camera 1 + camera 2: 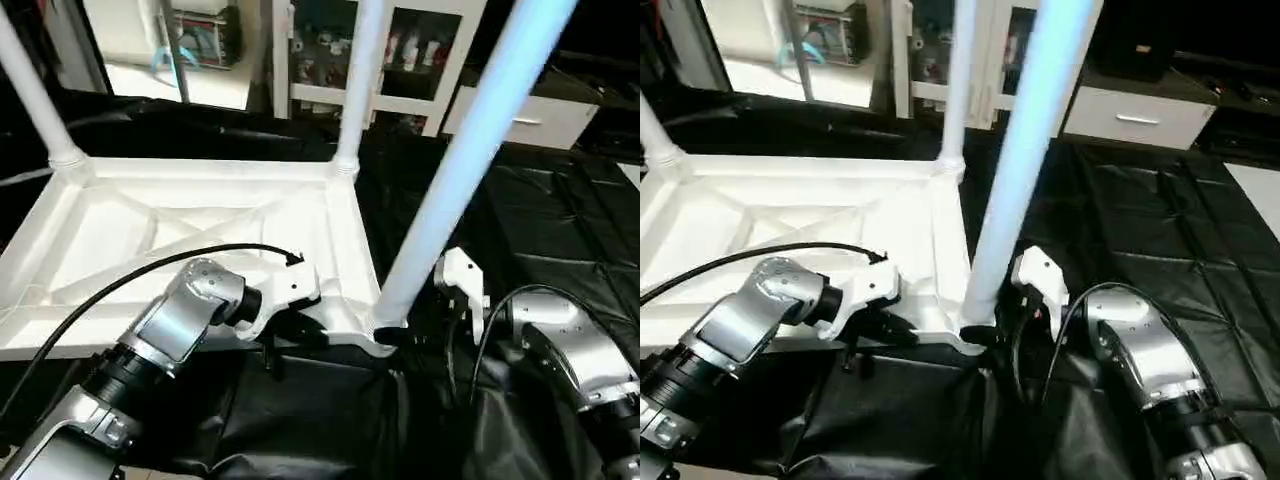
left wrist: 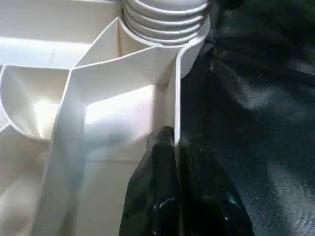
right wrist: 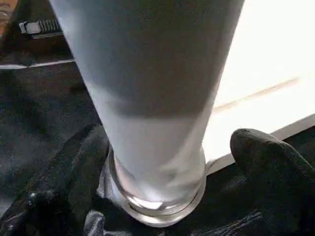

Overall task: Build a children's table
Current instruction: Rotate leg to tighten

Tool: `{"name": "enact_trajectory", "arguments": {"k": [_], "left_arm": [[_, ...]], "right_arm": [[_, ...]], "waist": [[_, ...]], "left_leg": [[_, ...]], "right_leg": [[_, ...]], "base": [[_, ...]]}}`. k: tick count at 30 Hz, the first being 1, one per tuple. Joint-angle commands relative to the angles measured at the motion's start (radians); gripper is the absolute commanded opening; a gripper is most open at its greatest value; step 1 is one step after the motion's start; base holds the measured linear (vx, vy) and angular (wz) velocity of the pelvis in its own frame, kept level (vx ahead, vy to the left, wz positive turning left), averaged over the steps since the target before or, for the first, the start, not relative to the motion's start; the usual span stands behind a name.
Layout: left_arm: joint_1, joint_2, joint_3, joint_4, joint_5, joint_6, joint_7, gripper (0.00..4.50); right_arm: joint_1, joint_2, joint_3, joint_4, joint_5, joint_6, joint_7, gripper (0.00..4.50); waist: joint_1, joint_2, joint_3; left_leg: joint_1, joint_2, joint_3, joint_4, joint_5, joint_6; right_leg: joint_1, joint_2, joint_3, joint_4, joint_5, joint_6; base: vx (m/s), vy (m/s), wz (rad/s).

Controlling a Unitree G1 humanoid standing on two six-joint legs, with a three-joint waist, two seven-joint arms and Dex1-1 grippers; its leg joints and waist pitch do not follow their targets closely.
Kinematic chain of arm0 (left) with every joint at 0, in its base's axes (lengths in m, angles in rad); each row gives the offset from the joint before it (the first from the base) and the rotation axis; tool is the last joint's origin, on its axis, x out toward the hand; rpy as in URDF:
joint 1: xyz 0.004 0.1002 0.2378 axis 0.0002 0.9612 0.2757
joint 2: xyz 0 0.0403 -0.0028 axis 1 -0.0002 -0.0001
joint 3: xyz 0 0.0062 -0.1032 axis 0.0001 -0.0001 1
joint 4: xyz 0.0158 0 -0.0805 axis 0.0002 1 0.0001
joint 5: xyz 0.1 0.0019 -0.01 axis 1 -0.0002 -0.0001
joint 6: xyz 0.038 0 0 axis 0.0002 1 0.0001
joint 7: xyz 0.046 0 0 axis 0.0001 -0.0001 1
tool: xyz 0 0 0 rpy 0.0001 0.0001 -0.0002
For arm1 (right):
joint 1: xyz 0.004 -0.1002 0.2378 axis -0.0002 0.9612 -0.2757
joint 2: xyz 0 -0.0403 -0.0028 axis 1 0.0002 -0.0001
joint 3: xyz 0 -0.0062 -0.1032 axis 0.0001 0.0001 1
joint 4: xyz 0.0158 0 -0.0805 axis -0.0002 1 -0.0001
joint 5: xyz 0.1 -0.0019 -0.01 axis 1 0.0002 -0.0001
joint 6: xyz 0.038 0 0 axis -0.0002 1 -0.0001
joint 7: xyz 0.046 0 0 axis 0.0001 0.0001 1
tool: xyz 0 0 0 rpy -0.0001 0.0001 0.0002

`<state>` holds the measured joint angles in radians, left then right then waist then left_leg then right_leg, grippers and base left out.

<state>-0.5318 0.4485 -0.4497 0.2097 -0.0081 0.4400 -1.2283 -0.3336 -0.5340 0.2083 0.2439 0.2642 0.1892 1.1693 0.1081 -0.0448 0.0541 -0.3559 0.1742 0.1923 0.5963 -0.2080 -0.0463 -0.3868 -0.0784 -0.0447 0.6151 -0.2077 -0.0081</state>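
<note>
No writing is legible anywhere. The white table top (image 1: 200, 235) lies underside-up on black sheeting (image 1: 540, 220), three legs standing in its corner sockets. The left gripper (image 2: 174, 147) pinches the top's near rim. The right gripper (image 3: 162, 162) spreads wide around the nearest leg (image 1: 470, 150). A glass-fronted cabinet (image 1: 420, 60) stands behind.

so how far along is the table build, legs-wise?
Three legs stand in the upturned tabletop: two far ones and the near right one. Left gripper pinches the tabletop's rim beside that socket; right gripper is open around that leg's base. Fourth corner is out of view.
</note>
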Motion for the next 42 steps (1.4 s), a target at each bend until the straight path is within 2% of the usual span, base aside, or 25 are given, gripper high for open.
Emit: {"name": "enact_trajectory", "arguments": {"k": [1, 5, 7, 10, 12, 15, 22, 24, 25, 26, 28, 29, 31, 32, 33, 34, 36, 37, 38, 39, 40, 41, 42], "left_arm": [[-0.002, -0.010, -0.023, -0.025, -0.022, 0.004, -0.035, 0.00], [-0.005, -0.010, -0.031, -0.022, -0.018, 0.008, -0.036, 0.00], [-0.005, -0.012, -0.033, -0.023, -0.017, 0.009, -0.035, 0.00], [-0.003, -0.012, -0.034, -0.023, -0.017, 0.010, -0.035, 0.00], [-0.001, -0.012, -0.035, -0.025, -0.016, 0.010, -0.035, 0.00], [0.002, -0.008, -0.037, -0.027, -0.015, 0.010, -0.040, 0.00], [0.001, -0.001, -0.044, -0.022, -0.007, 0.013, -0.045, 0.00], [-0.003, -0.007, -0.041, -0.010, 0.001, 0.025, -0.029, 0.00], [-0.009, -0.025, -0.028, 0.012, 0.007, 0.030, 0.008, 0.00], [-0.011, -0.031, -0.024, 0.020, 0.010, 0.032, 0.021, 0.00], [-0.019, -0.051, -0.011, 0.041, 0.016, 0.038, 0.062, 0.00], [-0.024, -0.063, -0.004, 0.054, 0.018, 0.042, 0.083, 0.00], [-0.046, -0.109, 0.023, 0.098, 0.023, 0.059, 0.162, 0.00], [-0.056, -0.130, 0.034, 0.117, 0.026, 0.068, 0.196, 0.00], [-0.075, -0.171, 0.064, 0.149, 0.022, 0.093, 0.260, 0.00], [-0.096, -0.210, 0.088, 0.182, 0.021, 0.118, 0.322, 0.00], [-0.130, -0.271, 0.129, 0.239, 0.022, 0.132, 0.428, 0.00], [-0.130, -0.271, 0.129, 0.239, 0.022, 0.132, 0.428, 0.00], [-0.143, -0.291, 0.145, 0.261, 0.024, 0.126, 0.468, 0.00], [-0.179, -0.344, 0.176, 0.325, 0.033, 0.091, 0.580, 0.00], [-0.204, -0.378, 0.192, 0.371, 0.037, 0.058, 0.650, 0.00], [-0.204, -0.378, 0.192, 0.371, 0.037, 0.058, 0.650, 0.00], [-0.228, -0.408, 0.201, 0.411, 0.042, 0.028, 0.698, 0.00]], "right_arm": [[-0.010, -0.025, 0.012, 0.006, -0.001, -0.024, 0.052, 3.94], [-0.014, -0.038, 0.023, 0.022, 0.010, -0.038, 0.107, 3.55], [-0.018, -0.039, 0.021, 0.030, 0.010, -0.041, 0.120, 3.51], [-0.022, -0.040, 0.021, 0.041, 0.006, -0.044, 0.127, 3.13], [-0.025, -0.039, 0.018, 0.048, 0.003, -0.047, 0.137, 3.09], [-0.025, -0.039, 0.020, 0.063, 0.001, -0.059, 0.155, 2.74], [-0.015, -0.034, 0.034, 0.063, -0.007, -0.064, 0.165, 2.36], [-0.011, -0.008, 0.030, 0.091, -0.034, -0.066, 0.092, 2.23], [-0.016, 0.015, 0.025, 0.131, -0.078, -0.070, -0.003, 2.20], [-0.018, 0.022, 0.024, 0.143, -0.091, -0.070, -0.034, 2.20], [-0.021, 0.044, 0.015, 0.179, -0.126, -0.060, -0.127, 2.10], [-0.015, 0.051, 0.013, 0.184, -0.127, -0.047, -0.144, 2.10], [0.002, 0.075, 0.006, 0.188, -0.133, -0.007, -0.201, 2.07], [0.008, 0.086, 0.003, 0.189, -0.137, 0.009, -0.230, 2.06], [0.010, 0.109, -0.002, 0.192, -0.147, 0.027, -0.283, 2.05], [0.008, 0.136, -0.011, 0.197, -0.154, 0.051, -0.345, 2.05], [-0.006, 0.191, -0.036, 0.216, -0.168, 0.079, -0.460, 2.04], [-0.006, 0.191, -0.036, 0.216, -0.168, 0.079, -0.460, 2.04], [-0.014, 0.213, -0.048, 0.226, -0.173, 0.087, -0.509, 2.04], [-0.049, 0.294, -0.117, 0.266, -0.173, 0.113, -0.728, 2.04], [-0.074, 0.347, -0.150, 0.288, -0.168, 0.126, -0.847, 2.04], [-0.074, 0.347, -0.150, 0.288, -0.168, 0.126, -0.847, 2.04], [-0.095, 0.394, -0.163, 0.300, -0.169, 0.131, -0.923, 2.03]], "waist": [[-0.003, -0.002, -0.063], [-0.003, -0.002, -0.062], [-0.002, -0.002, -0.062], [0.000, -0.001, -0.061], [0.001, -0.002, -0.062], [0.002, 0.000, -0.063], [0.003, 0.003, -0.063], [0.002, 0.001, -0.063], [0.001, 0.001, -0.061], [-0.001, 0.003, -0.058], [-0.007, 0.003, -0.050], [-0.012, 0.002, -0.050], [-0.018, 0.005, -0.051], [-0.022, 0.002, -0.048], [-0.023, 0.007, -0.046], [-0.025, 0.007, -0.045], [-0.026, 0.003, -0.045], [-0.031, 0.005, -0.045], [-0.030, 0.007, -0.047], [-0.034, 0.014, -0.046], [-0.034, 0.017, -0.047], [-0.038, 0.011, -0.052], [-0.036, 0.009, -0.057]], "left_leg": [[0.013, 0.062, -0.021, -0.065, -0.056, 0.082], [0.013, 0.063, -0.021, -0.065, -0.066, 0.083], [0.014, 0.063, -0.021, -0.065, -0.070, 0.082], [0.014, 0.063, -0.022, -0.065, -0.080, 0.077], [0.014, 0.063, -0.021, -0.065, -0.079, 0.075], [0.014, 0.063, -0.022, -0.064, -0.082, 0.074], [0.014, 0.063, -0.023, -0.064, -0.087, 0.071], [0.013, 0.062, -0.023, -0.065, -0.086, 0.070], [0.013, 0.062, -0.023, -0.066, -0.099, 0.064], [0.013, 0.062, -0.023, -0.068, -0.113, 0.058], [0.020, 0.060, -0.026, -0.079, -0.216, 0.006], [0.020, 0.061, -0.031, -0.082, -0.257, -0.016], [0.025, 0.061, -0.033, -0.083, -0.292, -0.026], [0.024, 0.060, -0.033, -0.085, -0.301, -0.028], [0.025, 0.058, -0.033, -0.085, -0.321, -0.032], [0.028, 0.059, -0.035, -0.086, -0.332, -0.037], [0.032, 0.056, -0.040, -0.089, -0.365, -0.045], [0.029, 0.055, -0.042, -0.090, -0.372, -0.047], [0.028, 0.056, -0.046, -0.091, -0.374, -0.048], [0.030, 0.055, -0.044, -0.093, -0.376, -0.049], [0.033, 0.053, -0.043, -0.092, -0.378, -0.055], [0.035, 0.050, -0.045, -0.091, -0.384, -0.065], [0.027, 0.050, -0.048, -0.091, -0.354, -0.063]], "right_leg": [[0.042, -0.075, 0.043, -0.048, 0.011, -0.284], [0.042, -0.076, 0.043, -0.050, -0.003, -0.286], [0.041, -0.075, 0.043, -0.050, -0.011, -0.287], [0.041, -0.075, 0.043, -0.051, -0.023, -0.287], [0.041, -0.076, 0.043, -0.050, -0.024, -0.286], [0.041, -0.075, 0.043, -0.050, -0.021, -0.287], [0.041, -0.074, 0.042, -0.050, -0.019, -0.289], [0.042, -0.075, 0.043, -0.049, -0.017, -0.290], [0.041, -0.075, 0.043, -0.052, -0.037, -0.287], [0.039, -0.075, 0.043, -0.055, -0.059, -0.284], [0.035, -0.075, 0.043, -0.075, -0.224, -0.246], [0.038, -0.078, 0.043, -0.079, -0.291, -0.222], [0.032, -0.077, 0.043, -0.085, -0.329, -0.200], [0.029, -0.074, 0.044, -0.089, -0.337, -0.193], [0.028, -0.075, 0.044, -0.092, -0.366, -0.186], [0.026, -0.075, 0.043, -0.095, -0.382, -0.182], [0.025, -0.078, 0.038, -0.103, -0.443, -0.161], [0.027, -0.079, 0.037, -0.108, -0.466, -0.148], [0.029, -0.081, 0.036, -0.107, -0.470, -0.141], [0.022, -0.077, 0.038, -0.112, -0.456, -0.135], [0.018, -0.076, 0.038, -0.112, -0.448, -0.138], [0.018, -0.075, 0.037, -0.109, -0.446, -0.138], [0.029, -0.078, 0.037, -0.105, -0.416, -0.137]], "base": [[0.000, 0.000, 0.00], [0.000, 0.000, 0.00], [0.000, 0.000, 0.00], [0.000, 0.000, 0.00], [0.000, 0.000, 0.00], [0.000, 0.000, 0.00], [0.000, 0.000, 0.00], [0.000, 0.000, 0.00], [0.000, 0.000, 0.00], [0.000, 0.000, 0.00], [0.000, 0.000, 0.00], [0.000, 0.000, 0.00], [0.000, 0.000, 0.00], [0.000, 0.000, 0.00], [0.000, 0.000, 0.00], [0.000, 0.000, 0.00], [0.000, 0.000, 0.00], [0.000, 0.000, 0.00], [0.000, 0.000, 0.00], [0.000, 0.000, 0.00], [0.000, 0.000, 0.00], [0.000, 0.000, 0.00], [0.000, 0.000, 0.00]]}}
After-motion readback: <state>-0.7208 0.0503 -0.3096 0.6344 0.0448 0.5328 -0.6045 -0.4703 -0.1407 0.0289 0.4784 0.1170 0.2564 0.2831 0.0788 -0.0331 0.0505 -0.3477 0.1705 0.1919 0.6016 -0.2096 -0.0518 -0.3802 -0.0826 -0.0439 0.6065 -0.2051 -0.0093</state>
